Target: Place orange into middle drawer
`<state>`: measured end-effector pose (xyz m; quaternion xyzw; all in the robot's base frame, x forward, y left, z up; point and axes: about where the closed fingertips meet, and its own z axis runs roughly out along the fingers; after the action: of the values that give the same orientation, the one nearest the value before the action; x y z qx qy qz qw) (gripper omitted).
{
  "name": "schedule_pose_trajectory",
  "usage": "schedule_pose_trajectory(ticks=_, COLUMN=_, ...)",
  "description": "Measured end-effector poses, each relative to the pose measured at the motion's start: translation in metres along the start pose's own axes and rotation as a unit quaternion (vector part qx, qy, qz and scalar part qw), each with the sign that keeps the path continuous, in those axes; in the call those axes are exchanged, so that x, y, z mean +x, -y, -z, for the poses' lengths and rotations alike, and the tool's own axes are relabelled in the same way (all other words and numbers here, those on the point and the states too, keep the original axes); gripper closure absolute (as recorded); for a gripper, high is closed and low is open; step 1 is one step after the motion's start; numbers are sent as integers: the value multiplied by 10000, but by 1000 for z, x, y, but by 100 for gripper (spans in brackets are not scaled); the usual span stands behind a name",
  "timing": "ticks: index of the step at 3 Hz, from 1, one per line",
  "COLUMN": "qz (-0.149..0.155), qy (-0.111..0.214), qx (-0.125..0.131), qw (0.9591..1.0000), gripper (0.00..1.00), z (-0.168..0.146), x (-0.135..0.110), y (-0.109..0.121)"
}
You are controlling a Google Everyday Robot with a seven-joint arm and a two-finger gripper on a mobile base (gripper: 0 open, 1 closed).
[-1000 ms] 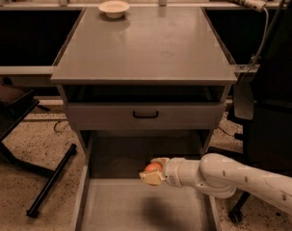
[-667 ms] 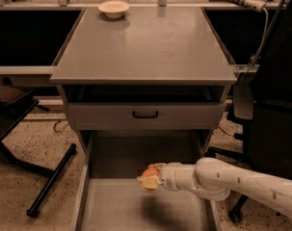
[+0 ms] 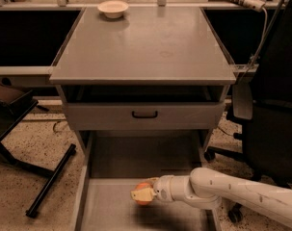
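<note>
The orange [image 3: 144, 199] is a small round fruit held in my gripper [image 3: 142, 195], which is shut on it. The white arm comes in from the lower right. The gripper and orange hang just above the floor of the middle drawer [image 3: 107, 206], the broad shallow grey drawer pulled out at the bottom of the view. A dark shadow lies on the drawer floor below the gripper. Part of the orange is hidden by the fingers [image 3: 141, 194].
The grey cabinet top [image 3: 145, 47] bears a cream-white bowl [image 3: 112, 8] at its back edge, left of centre. A drawer front with a black handle [image 3: 144, 114] sits above the open drawer. A black office chair [image 3: 268, 129] stands at the right, a black stand leg [image 3: 49, 182] at the left.
The gripper with the orange has moved a little left and lower, closer to the drawer floor.
</note>
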<state>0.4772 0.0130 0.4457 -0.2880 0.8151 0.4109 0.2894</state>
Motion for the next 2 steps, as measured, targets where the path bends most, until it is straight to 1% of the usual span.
schedule_pose_trajectory(ticks=1, qz=2, qy=-10, qx=44, qw=10000, gripper=100, z=-2, x=2, y=0)
schedule_pose_trajectory(ticks=2, qz=64, qy=62, qx=224, qw=9997, gripper=100, z=-21, x=5, y=-1)
